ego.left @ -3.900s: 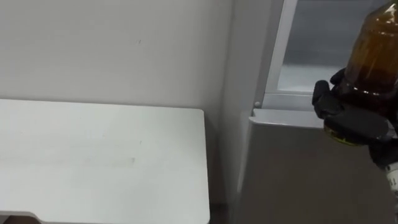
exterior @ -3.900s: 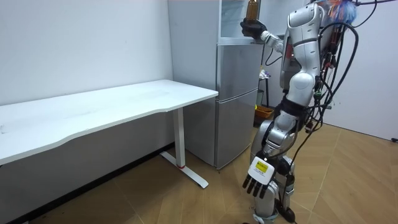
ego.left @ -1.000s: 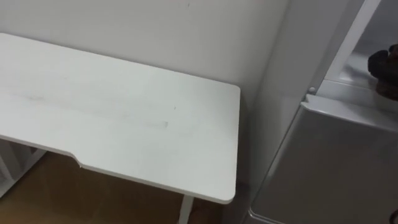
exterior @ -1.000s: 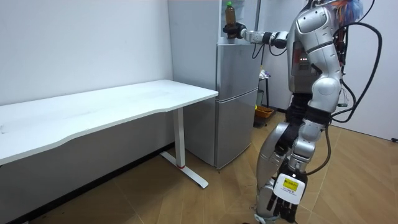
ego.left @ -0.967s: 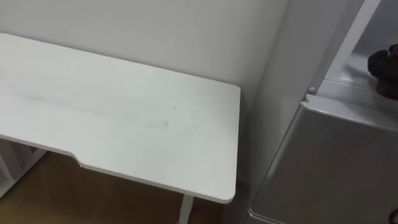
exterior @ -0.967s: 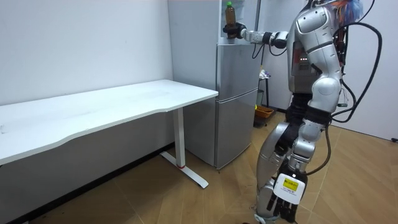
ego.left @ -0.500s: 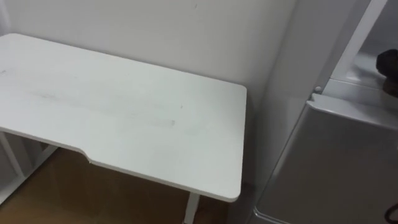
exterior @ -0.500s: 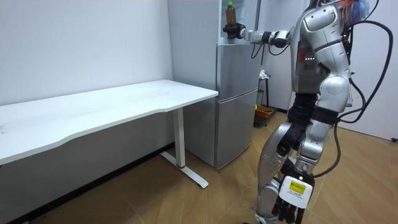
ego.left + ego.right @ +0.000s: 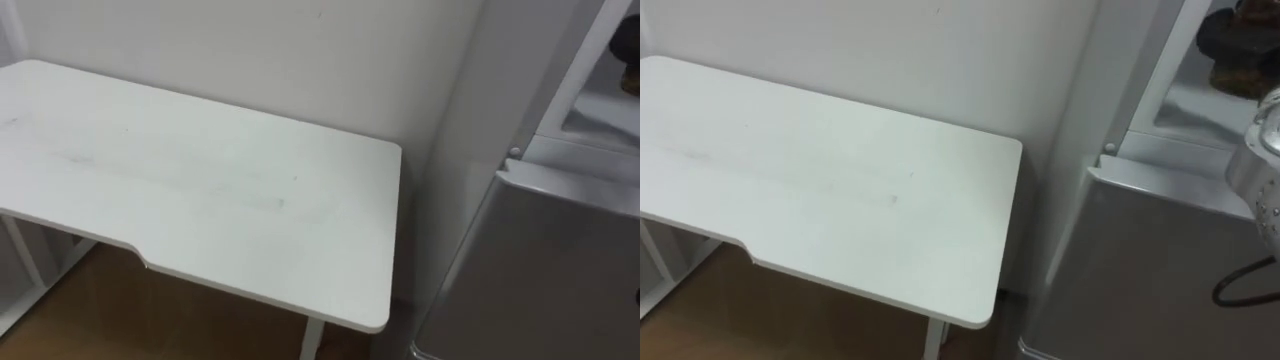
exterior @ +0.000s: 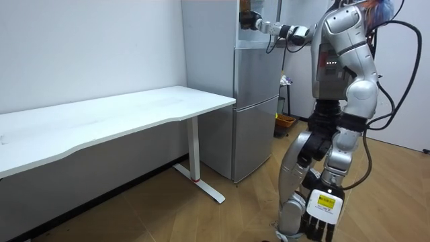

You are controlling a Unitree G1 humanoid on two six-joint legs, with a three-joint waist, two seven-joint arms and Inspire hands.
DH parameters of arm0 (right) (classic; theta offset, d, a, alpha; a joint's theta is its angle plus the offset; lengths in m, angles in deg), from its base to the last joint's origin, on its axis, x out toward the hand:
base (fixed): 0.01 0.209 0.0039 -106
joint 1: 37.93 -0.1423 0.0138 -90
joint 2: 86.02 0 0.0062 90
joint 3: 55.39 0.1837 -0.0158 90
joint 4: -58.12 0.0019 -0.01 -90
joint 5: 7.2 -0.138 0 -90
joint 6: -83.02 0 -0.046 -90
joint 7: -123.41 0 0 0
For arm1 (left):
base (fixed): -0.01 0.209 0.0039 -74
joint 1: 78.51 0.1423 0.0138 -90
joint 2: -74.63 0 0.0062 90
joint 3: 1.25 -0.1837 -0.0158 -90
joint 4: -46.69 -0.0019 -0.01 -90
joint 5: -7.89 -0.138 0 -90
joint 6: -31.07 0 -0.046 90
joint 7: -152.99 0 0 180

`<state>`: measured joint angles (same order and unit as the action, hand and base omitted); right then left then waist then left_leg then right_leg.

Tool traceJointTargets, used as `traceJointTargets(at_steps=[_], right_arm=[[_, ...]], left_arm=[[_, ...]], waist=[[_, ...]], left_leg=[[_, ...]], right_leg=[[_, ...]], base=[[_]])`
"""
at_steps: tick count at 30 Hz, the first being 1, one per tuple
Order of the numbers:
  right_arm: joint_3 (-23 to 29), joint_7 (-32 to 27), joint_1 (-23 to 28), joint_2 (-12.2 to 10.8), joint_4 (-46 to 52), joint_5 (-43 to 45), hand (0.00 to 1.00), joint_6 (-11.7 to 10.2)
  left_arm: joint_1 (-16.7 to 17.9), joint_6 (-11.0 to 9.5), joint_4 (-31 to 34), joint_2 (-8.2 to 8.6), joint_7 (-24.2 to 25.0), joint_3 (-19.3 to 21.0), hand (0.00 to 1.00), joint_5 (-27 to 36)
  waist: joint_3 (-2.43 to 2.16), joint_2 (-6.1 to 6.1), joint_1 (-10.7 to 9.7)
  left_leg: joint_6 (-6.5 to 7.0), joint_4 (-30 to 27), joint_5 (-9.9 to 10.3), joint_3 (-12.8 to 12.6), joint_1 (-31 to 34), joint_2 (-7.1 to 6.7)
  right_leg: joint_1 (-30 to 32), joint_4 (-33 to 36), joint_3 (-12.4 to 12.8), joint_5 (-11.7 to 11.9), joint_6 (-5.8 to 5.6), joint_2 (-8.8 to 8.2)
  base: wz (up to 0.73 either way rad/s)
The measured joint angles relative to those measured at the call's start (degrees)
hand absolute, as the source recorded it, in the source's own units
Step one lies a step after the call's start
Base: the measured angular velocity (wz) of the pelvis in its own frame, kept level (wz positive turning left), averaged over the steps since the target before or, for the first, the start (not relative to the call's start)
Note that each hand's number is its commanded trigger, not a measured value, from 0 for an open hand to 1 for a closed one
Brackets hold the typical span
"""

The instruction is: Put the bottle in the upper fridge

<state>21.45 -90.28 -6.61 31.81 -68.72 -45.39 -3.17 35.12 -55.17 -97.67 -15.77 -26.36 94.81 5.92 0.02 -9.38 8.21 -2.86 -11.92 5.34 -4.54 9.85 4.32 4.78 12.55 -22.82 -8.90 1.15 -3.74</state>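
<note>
Room view shows the robot standing on the wood floor in front of the tall grey fridge [image 10: 256, 101]. A long white table [image 10: 134, 114] stands next to the fridge, on the room view's left. The robot's right arm reaches up high into the open top part of the fridge. The right hand [image 9: 1230, 32] is inside that top part, just above the shelf. Its dark fingers are curled round the brown bottle [image 9: 1246, 76], so the bottle is in the hand, up in the top fridge. The fridge's lower door [image 9: 545, 270] is closed. The left hand [image 10: 321, 214] hangs down low by the robot's leg, with its fingers loose and nothing in it.
</note>
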Motion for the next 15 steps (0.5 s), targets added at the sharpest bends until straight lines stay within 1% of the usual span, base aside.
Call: traceJointTargets(at_steps=[5,7,8,11,12,13,14,15], right_arm=[[-0.5,1.4,0.0,0.0,-1.3,0.0,1.00,0.2],[-0.9,1.7,0.0,0.0,-1.6,0.0,1.00,1.3],[-1.0,2.0,0.0,0.0,-2.0,0.0,1.00,1.3],[-1.4,3.2,0.0,0.0,-4.8,-1.8,1.00,1.3],[-1.5,3.9,0.0,0.0,-6.2,-2.5,1.00,1.5],[-1.5,4.3,0.0,-0.1,-7.7,-2.8,1.00,2.0],[-1.5,4.4,0.0,-0.2,-8.3,-2.9,1.00,2.3],[-1.4,4.4,0.0,-0.4,-9.5,-2.7,1.00,1.9]], left_arm=[[0.0,0.1,-0.1,-0.01,0.1,0.5,0.00,-0.5],[0.0,0.5,0.0,-0.02,0.2,0.5,0.00,-0.5],[0.0,0.5,0.0,-0.03,0.2,0.5,0.00,-0.5],[0.0,1.2,0.7,-0.04,0.2,0.5,0.00,-0.5],[0.0,1.4,1.4,-0.04,0.3,0.5,0.00,-0.4],[-0.2,1.5,1.7,-0.11,0.2,0.5,0.00,-0.2],[-0.3,1.6,1.8,-0.15,0.2,0.5,0.00,-0.2],[-0.6,1.6,1.9,-0.16,0.1,0.5,0.00,0.1]], waist=[[0.03,-0.05,0.1],[0.05,-0.08,0.1],[0.06,-0.10,0.2],[0.10,-0.18,0.8],[0.14,-0.13,1.2],[0.32,0.11,1.8],[0.39,0.21,2.1],[0.59,0.50,2.6]], left_leg=[[-0.08,0.2,0.0,0.0,-0.2,0.01],[-0.07,0.1,0.0,0.0,0.0,0.00],[-0.08,0.1,0.0,0.0,0.0,0.00],[-0.08,0.0,0.0,0.1,0.2,0.01],[-0.08,-0.4,0.0,0.3,0.5,0.01],[-0.11,-0.9,0.2,0.6,0.8,0.07],[-0.12,-1.1,0.2,0.7,0.9,0.07],[-0.13,-1.3,0.2,0.8,1.1,0.12]], right_leg=[[-0.1,0.0,0.0,-0.1,0.03,0.03],[0.1,0.0,0.0,-0.1,0.03,0.01],[0.1,0.0,0.0,-0.1,0.02,0.01],[0.1,0.0,-0.1,-0.1,0.03,0.02],[0.1,0.0,-0.3,-0.1,0.03,0.01],[0.1,0.1,-0.6,-0.1,0.05,0.03],[0.2,0.1,-0.7,-0.1,0.05,0.04],[0.2,0.1,-0.9,0.0,0.11,0.05]], base=[[0.00],[0.00],[0.00],[0.02],[0.08],[0.09],[0.08],[0.00]])
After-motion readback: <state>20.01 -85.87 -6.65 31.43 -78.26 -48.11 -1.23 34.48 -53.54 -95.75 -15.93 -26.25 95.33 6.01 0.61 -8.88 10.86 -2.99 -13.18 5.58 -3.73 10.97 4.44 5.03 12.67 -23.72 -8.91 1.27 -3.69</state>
